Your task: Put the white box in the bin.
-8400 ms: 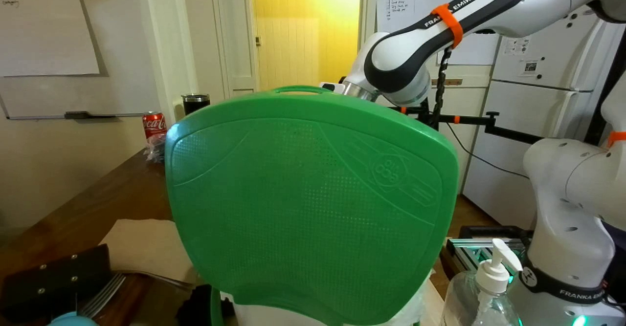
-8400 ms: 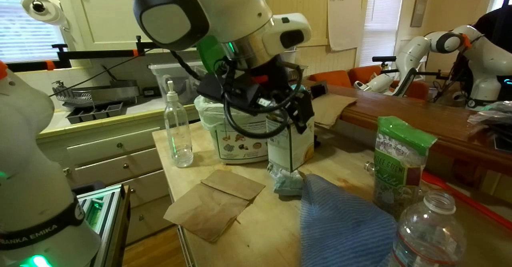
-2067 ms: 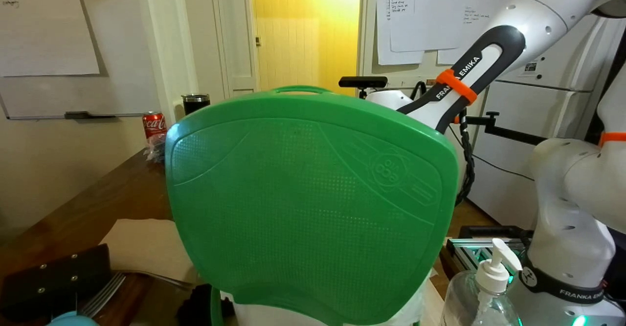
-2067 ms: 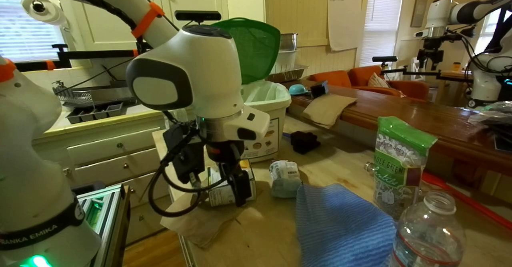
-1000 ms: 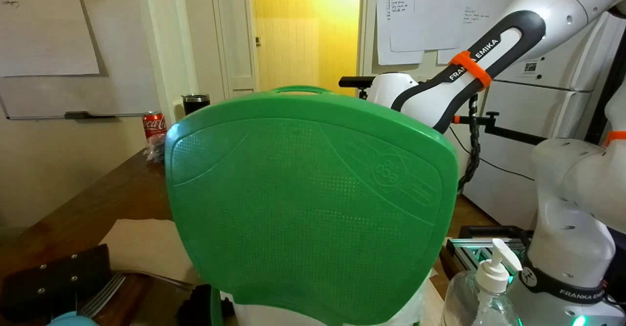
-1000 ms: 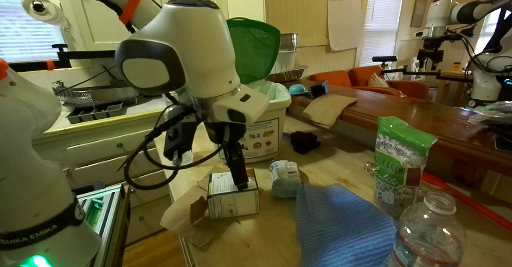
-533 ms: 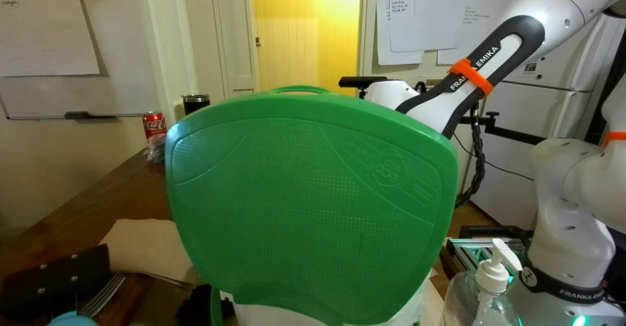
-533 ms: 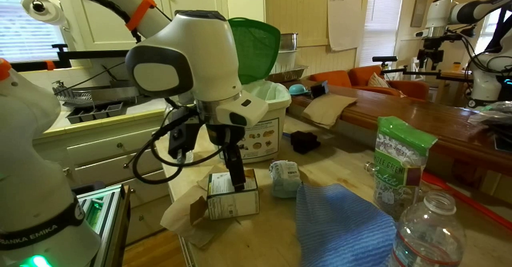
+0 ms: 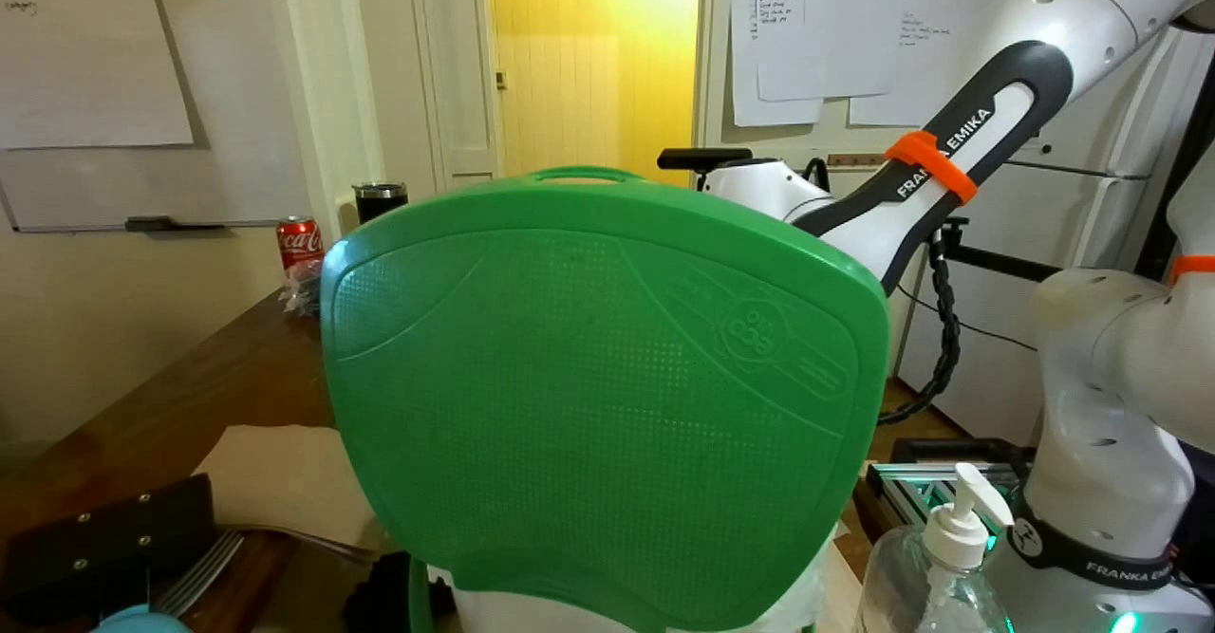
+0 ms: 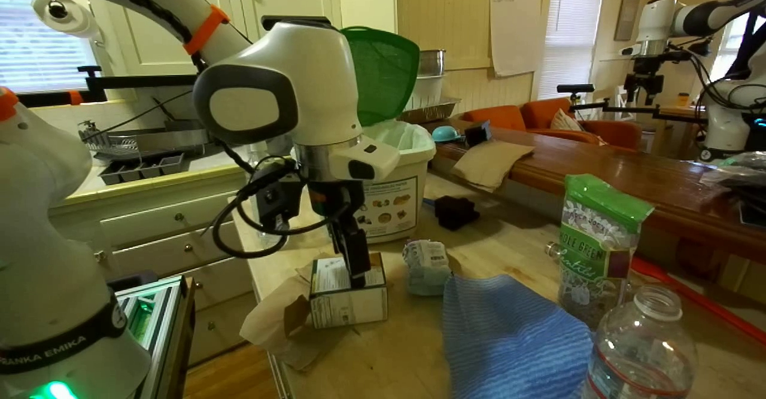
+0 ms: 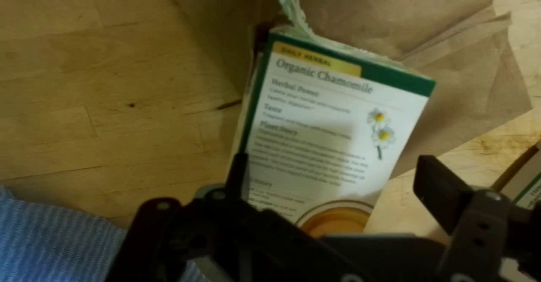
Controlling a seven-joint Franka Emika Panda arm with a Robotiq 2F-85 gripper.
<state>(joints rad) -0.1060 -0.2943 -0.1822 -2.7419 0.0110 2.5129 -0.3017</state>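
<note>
The white box is a tea carton lying flat on the table, partly on a brown paper bag. In the wrist view its printed top faces me. My gripper is low over the box, fingers pointing down. In the wrist view the gripper is open, one finger overlapping the box's long edge, the other beyond the opposite edge. I cannot tell whether a finger touches it. The bin is white with a pale liner and stands behind the box. Its green lid is raised. The gripper is hidden behind the lid there.
A crumpled white packet lies right of the box. The brown paper bag lies beside it. A blue cloth, a green lentil bag and a clear bottle stand or lie farther right. A pump bottle stands near the bin.
Earlier the box was upright at my gripper near the bin. It has come down toward the bag and lies flat. My gripper rose off it, then shifted slightly above it.
</note>
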